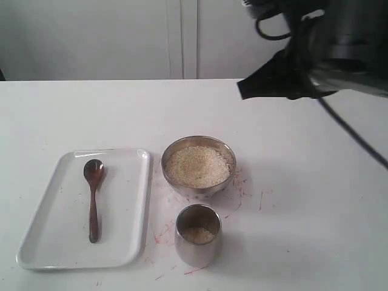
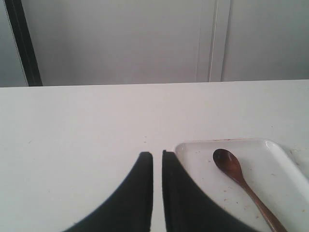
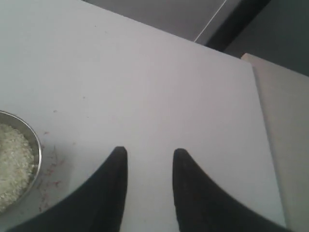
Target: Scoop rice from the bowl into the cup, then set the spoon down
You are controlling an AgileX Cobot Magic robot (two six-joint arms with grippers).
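Observation:
A steel bowl full of pale rice stands mid-table. In front of it stands the steel cup, with a little rice at its bottom. The dark wooden spoon lies on a white tray, head toward the back. My right gripper hangs high above the table at the upper right, open and empty; its wrist view shows the bowl at the left edge. My left gripper is slightly open and empty, by the tray's corner, apart from the spoon.
Red scribble marks stain the white table around the bowl and cup. A pale wall with a vertical seam stands behind the table. The table's edge shows in the right wrist view.

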